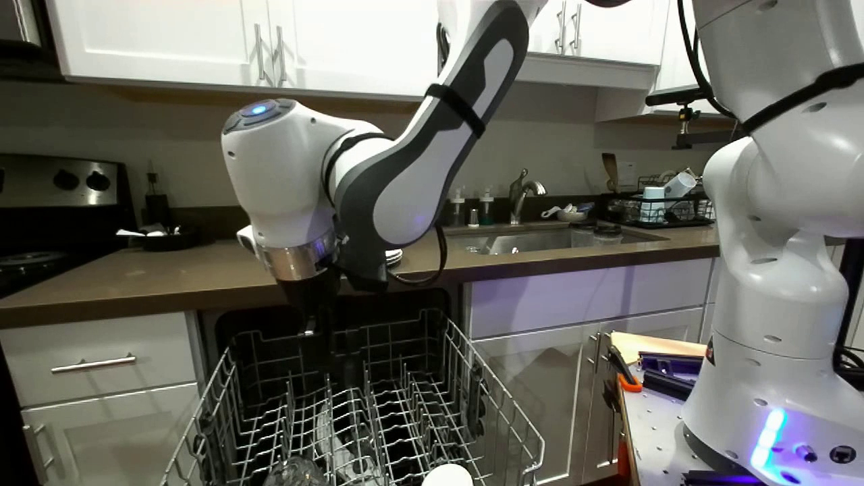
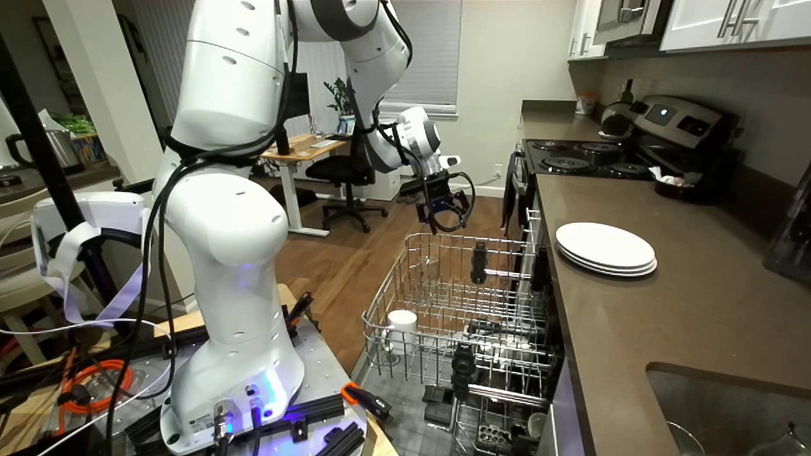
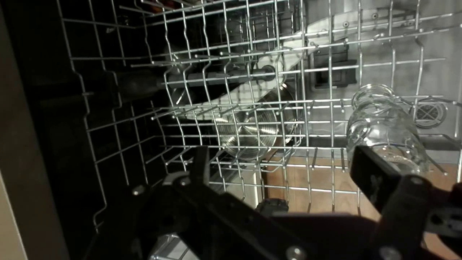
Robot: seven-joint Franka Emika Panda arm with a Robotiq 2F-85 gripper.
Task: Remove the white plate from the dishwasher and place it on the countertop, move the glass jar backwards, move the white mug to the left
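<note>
Tool (image 3: 280,159), jaws spread and empty, hangs above the dishwasher rack (image 1: 371,405); uncorrected lowering could drive one finger into the glass jar (image 3: 384,126), tipping or chipping it.

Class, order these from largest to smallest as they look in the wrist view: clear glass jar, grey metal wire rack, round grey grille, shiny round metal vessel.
1. Wire rack
2. Glass jar and metal vessel: too alike to rank
3. Grille

Dark brown countertop (image 2: 640,323) beneath a stack of white plates (image 2: 605,246), a dark bowl (image 1: 169,240) and a dish rack (image 1: 665,223).
</note>
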